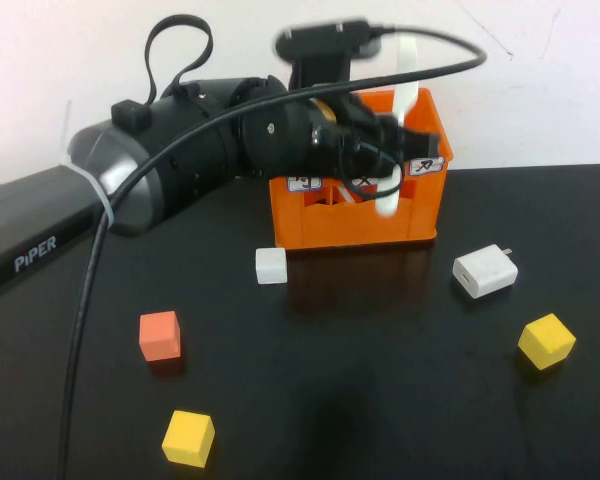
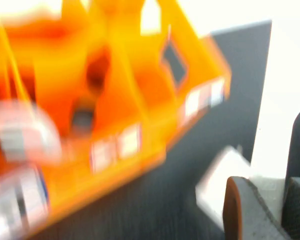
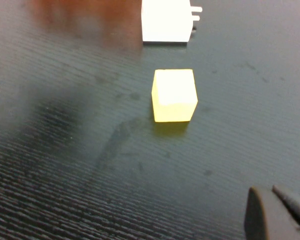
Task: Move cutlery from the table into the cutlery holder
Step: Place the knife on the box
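My left gripper [image 1: 395, 135] reaches in from the left and is shut on the cream-white knife [image 1: 406, 75]. It holds the knife upright at the right end of the orange cutlery holder [image 1: 350, 225], with the lower end hanging in front of the labelled wall. In the left wrist view the holder [image 2: 130, 100] is a blur, and the knife [image 2: 270, 186] sits between the closed fingers of the left gripper [image 2: 270, 196]. My right gripper [image 3: 265, 192] is shut and empty, low over the black table [image 3: 65, 150]. It is outside the high view.
On the table [image 1: 380, 400] lie a white cube [image 1: 271, 266], an orange cube [image 1: 160, 335], two yellow cubes [image 1: 188, 438] [image 1: 546, 341] and a white charger [image 1: 485, 271]. The right wrist view shows a yellow cube [image 3: 174, 95] and the charger [image 3: 166, 21] ahead.
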### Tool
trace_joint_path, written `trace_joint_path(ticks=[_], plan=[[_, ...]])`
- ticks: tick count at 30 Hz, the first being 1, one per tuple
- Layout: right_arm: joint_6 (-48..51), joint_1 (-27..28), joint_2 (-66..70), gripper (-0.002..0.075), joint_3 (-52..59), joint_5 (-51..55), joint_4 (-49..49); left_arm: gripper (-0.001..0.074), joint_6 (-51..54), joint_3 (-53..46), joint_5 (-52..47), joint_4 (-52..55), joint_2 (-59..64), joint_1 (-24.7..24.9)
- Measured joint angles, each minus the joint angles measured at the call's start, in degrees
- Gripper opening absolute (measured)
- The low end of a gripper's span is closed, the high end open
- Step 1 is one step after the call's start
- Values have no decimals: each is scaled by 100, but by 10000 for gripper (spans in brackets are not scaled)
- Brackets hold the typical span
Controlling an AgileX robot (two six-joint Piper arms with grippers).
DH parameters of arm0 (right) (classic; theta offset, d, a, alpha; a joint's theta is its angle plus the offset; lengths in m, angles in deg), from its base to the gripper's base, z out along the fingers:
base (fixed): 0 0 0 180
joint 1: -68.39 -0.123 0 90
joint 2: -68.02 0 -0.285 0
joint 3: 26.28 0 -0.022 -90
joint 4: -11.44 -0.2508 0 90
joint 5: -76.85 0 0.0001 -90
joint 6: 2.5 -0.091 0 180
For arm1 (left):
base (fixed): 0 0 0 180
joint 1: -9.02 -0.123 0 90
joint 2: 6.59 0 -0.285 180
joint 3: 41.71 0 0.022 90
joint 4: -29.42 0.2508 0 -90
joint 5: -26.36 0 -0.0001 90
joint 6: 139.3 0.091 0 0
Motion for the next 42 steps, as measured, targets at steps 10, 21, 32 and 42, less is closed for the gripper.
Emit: trace_joint_path(ticks=[10,21,32,42], plan=[[0,0,0,-2,0,0,0,124,478,-21,2219,0,155,0],[0,0,0,-2,0,0,0,124,553,347,2939,34,788,0],[0,0,0,-2,0,0,0,124,587,1183,3012,45,1653,0],[0,0,0,-2,0,0,0,124,587,1206,3653,45,2027,0]])
